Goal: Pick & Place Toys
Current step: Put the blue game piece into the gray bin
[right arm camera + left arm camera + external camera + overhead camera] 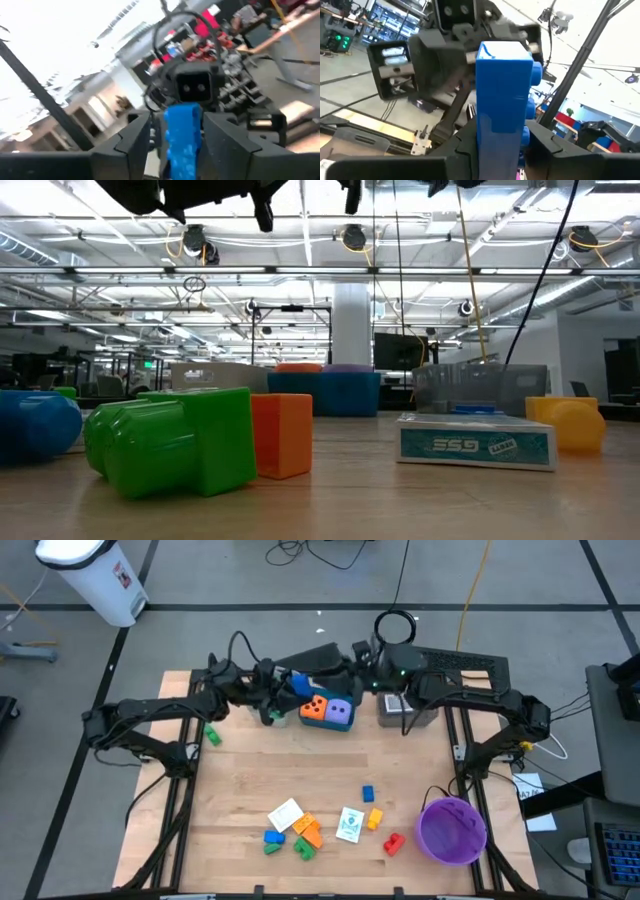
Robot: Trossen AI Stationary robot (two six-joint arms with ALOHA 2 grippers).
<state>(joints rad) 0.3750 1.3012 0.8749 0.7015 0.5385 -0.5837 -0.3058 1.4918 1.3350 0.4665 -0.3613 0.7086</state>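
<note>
Meeting above the surface's (250, 780) far edge, left pincer (290, 683) clamps a blue brick (502, 95); right pincer (345, 665) brackets it, part-open.

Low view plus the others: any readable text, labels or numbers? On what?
"SSG", as best it reads: large letters on the teal face of the flat white pack; the smaller word beside it is too blurred.
Red label on the white bin: too small to read.
Print on the picture cards: too small to read.
Wrist views: no readable text.
</note>
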